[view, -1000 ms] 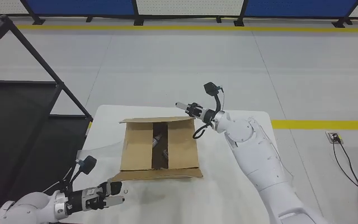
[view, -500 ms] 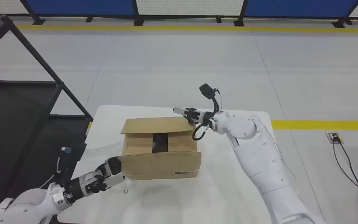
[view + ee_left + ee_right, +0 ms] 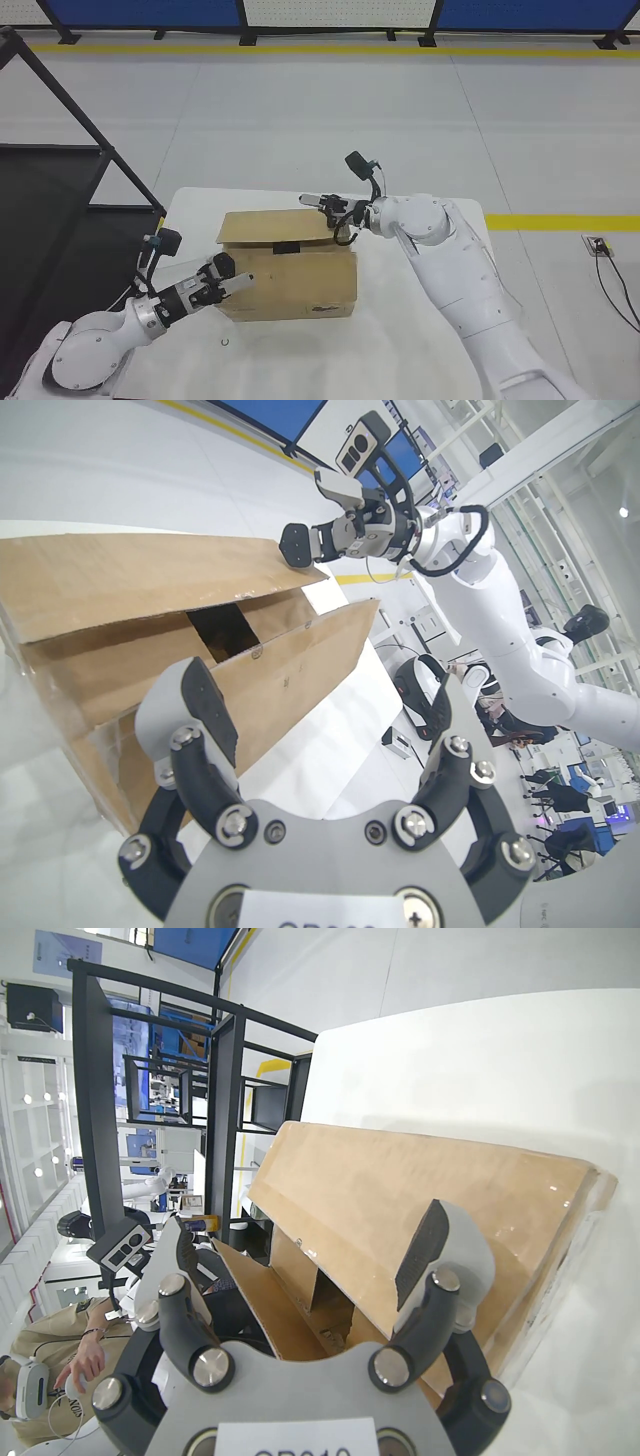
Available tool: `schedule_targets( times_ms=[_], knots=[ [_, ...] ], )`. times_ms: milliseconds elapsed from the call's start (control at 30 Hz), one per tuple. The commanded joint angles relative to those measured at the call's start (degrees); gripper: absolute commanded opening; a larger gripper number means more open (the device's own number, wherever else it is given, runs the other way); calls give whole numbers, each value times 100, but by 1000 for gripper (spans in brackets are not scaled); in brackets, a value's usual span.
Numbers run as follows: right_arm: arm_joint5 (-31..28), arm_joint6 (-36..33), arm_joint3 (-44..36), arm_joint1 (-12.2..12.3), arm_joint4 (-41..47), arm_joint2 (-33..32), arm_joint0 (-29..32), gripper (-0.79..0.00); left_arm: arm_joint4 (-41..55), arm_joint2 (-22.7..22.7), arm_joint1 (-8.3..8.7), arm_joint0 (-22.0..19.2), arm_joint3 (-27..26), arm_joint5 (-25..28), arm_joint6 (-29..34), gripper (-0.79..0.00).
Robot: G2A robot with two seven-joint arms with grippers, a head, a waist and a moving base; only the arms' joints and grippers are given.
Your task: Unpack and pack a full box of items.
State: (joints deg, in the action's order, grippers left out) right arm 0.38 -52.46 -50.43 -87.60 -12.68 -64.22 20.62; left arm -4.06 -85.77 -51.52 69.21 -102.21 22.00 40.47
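A brown cardboard box [image 3: 290, 275] stands mid-table, its two long flaps folded almost together, with a dark gap [image 3: 287, 247] left between them. The right gripper [image 3: 318, 205] is open at the far flap's [image 3: 400, 1188] upper edge, one pad [image 3: 422, 1245] lying against the cardboard. In the left wrist view the right gripper [image 3: 312, 517] hovers over that flap's corner. My left gripper [image 3: 232, 283] is open at the box's near left corner, beside the raised near flap [image 3: 280, 680]; one of its fingers [image 3: 207, 705] is close to the cardboard. The box's contents are hidden.
The white table [image 3: 420, 330] has free room to the right of the box and in front of it. A black metal rack [image 3: 60, 200] stands off the table's left edge. A tiny dark scrap [image 3: 228, 347] lies near the front edge.
The near flap, lying flat a second ago, has been lifted by the left gripper. The right gripper moved left and pushed the far flap over. The box top went from open to nearly shut.
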Motion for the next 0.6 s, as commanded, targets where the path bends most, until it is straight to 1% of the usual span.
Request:
schedule_targets(
  times_ms=[0, 233, 567],
  knots=[
    [-20, -61, 98, -15, 63, 48, -60, 0, -156, 150, -18, -167, 103, -72, -52, 0],
    [-193, -481, 149, 8, 490, -25, -47, 0, -390, 490, -76, -517, 374, -184, -180, 0],
    [-117, -980, -305, 88, 846, -86, 228, 0, -499, 778, -133, -815, 612, -210, -184, 0]
  ],
)
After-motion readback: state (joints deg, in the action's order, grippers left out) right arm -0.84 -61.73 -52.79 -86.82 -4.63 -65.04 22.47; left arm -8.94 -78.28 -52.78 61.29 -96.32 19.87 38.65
